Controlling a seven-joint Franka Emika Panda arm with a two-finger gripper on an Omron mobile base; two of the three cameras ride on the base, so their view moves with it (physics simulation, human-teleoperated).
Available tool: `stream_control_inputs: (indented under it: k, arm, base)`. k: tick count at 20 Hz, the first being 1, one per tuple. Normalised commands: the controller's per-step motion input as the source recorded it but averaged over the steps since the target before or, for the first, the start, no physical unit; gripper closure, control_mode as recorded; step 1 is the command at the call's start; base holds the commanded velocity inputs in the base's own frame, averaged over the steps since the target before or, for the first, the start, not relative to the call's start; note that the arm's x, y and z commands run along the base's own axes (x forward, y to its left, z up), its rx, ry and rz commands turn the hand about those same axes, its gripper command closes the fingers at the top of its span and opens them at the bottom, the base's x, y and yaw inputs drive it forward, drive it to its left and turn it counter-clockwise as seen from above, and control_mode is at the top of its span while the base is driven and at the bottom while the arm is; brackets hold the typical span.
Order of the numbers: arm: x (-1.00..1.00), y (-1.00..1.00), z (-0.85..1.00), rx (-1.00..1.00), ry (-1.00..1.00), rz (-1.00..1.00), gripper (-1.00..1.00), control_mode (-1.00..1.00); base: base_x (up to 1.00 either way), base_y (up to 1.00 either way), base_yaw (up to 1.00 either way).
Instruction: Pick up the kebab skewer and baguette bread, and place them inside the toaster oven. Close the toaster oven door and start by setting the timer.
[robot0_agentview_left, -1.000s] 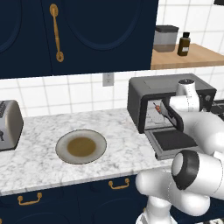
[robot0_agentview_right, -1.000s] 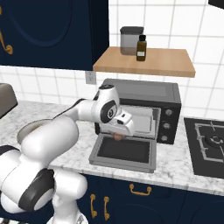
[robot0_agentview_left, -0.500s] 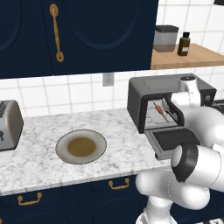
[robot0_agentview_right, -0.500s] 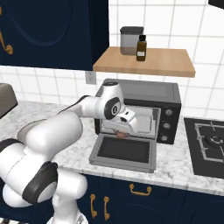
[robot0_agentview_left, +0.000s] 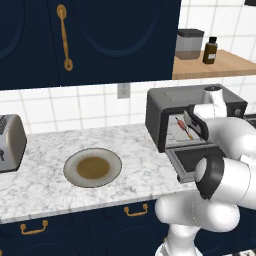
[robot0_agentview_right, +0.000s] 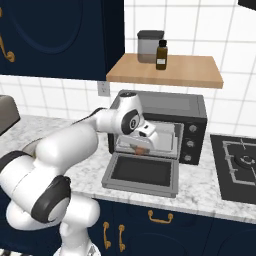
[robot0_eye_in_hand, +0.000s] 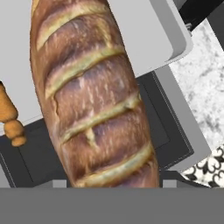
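Observation:
The toaster oven (robot0_agentview_right: 165, 107) stands on the counter with its door (robot0_agentview_right: 142, 172) dropped flat in front. My gripper (robot0_agentview_right: 141, 145) is at the oven's mouth, just above the door, shut on the baguette bread (robot0_eye_in_hand: 92, 96). The golden-brown scored loaf runs down the middle of the hand view and hides my fingertips. In the right base view the baguette (robot0_agentview_right: 141, 149) pokes out under the hand. The kebab skewer (robot0_agentview_left: 182, 127) lies inside the oven on the left, and its orange wooden handle sits beside the loaf. The door's dark window (robot0_eye_in_hand: 175, 127) lies below the bread.
A brown-centred plate (robot0_agentview_left: 92, 167) sits on the marble counter left of the oven, with a silver toaster (robot0_agentview_left: 10, 142) at the far left. The knob column (robot0_agentview_right: 192, 142) is on the oven's right. A shelf (robot0_agentview_right: 165, 70) with a jar and bottle hangs above; a stove (robot0_agentview_right: 240, 160) lies to the right.
The hand with the baguette has edged slightly further into the oven's mouth and the arm has swung a little. The skewer and door have stayed put.

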Motion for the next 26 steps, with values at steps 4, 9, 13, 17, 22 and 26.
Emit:
stream_control_inputs:
  k: [4, 9, 13, 17, 22, 26]
  arm:
    - [0.32, -0.02, 0.0, 0.0, 0.0, 0.05, 1.0, -1.0]
    - [0.35, -0.01, 0.0, 0.0, 0.0, 0.09, 1.0, -1.0]
    - [0.32, -0.06, 0.0, 0.0, -0.01, 0.12, 1.0, -1.0]
    - [0.2, -0.02, -0.13, 0.0, -0.07, 0.12, 1.0, -1.0]
    - [0.19, -0.01, -0.17, 0.0, -0.08, 0.11, 1.0, -1.0]
    - [0.18, -0.09, -0.15, 0.0, -0.03, 0.1, 1.0, -1.0]
  base:
    - [0.0, 0.0, 0.0]
    - [0.0, 0.0, 0.0]
    - [0.0, 0.0, 0.0]
    - [0.0, 0.0, 0.0]
    - [0.0, 0.0, 0.0]
    - [0.0, 0.0, 0.0]
